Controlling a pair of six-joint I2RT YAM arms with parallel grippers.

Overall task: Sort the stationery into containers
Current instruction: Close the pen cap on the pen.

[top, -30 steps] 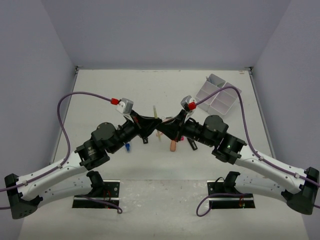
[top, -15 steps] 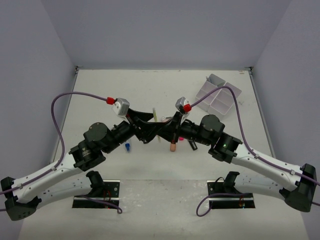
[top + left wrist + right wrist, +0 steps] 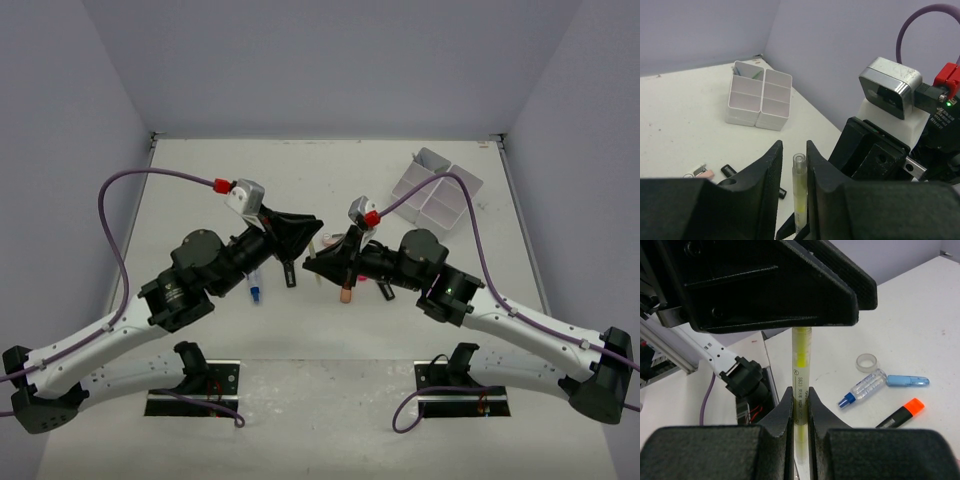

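Observation:
A thin yellow highlighter pen (image 3: 801, 360) stands upright between both grippers above the table's middle. My right gripper (image 3: 800, 392) is shut on its lower barrel. My left gripper (image 3: 794, 150) is open around its clear top end (image 3: 799, 172), with a gap on one side. In the top view the left gripper (image 3: 310, 232) sits just above the right gripper (image 3: 312, 264). The white four-compartment tray (image 3: 420, 168) is at the far right and also shows in the left wrist view (image 3: 774, 117). A clear tape roll (image 3: 866, 361), a blue marker (image 3: 907, 381) and an orange-capped highlighter (image 3: 900, 412) lie on the table.
A small clear bottle with a blue cap (image 3: 862, 388) lies by the marker. A pink eraser (image 3: 704, 174) and short black items (image 3: 728, 170) lie below the grippers. An orange-tipped item (image 3: 346, 292) and a blue item (image 3: 255, 294) lie near the arms.
My left gripper has risen, its jaws now loose around the pen's top. My right gripper still holds the pen and has shifted slightly left.

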